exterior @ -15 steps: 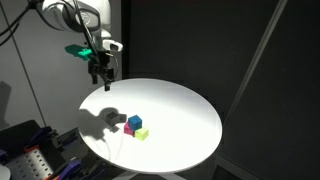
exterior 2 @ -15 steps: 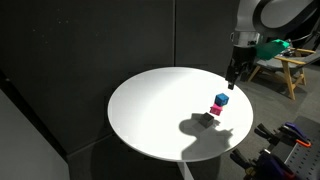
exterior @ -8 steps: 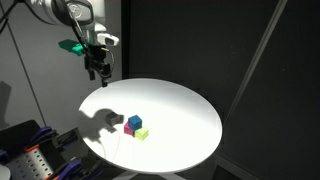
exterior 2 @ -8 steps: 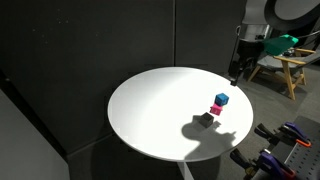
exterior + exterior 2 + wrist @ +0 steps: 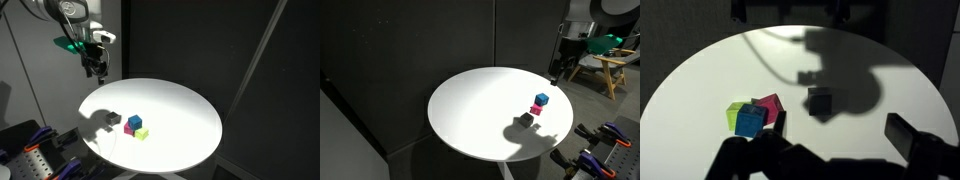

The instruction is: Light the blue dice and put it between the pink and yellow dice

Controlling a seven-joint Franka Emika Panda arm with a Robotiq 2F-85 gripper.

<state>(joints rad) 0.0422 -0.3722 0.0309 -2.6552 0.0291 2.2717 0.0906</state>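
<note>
Gripper [image 5: 97, 68], upper left of an exterior view: mine, high off the table [image 5: 180, 100], holding nothing; jaws fully open. Blue dice [image 5: 541, 100], right of centre: stacked on pink [image 5: 536, 109]. Wrist view, lower left: blue [image 5: 748, 120] beside pink [image 5: 769, 105] and yellow [image 5: 736, 108], clustered, so probably ungrasped.

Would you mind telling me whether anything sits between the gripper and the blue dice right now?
Nothing visible does. The gripper hangs above the near side of the round table, and only bare tabletop lies between it and the blue dice, which sits on the pink dice beside the yellow dice.
</note>
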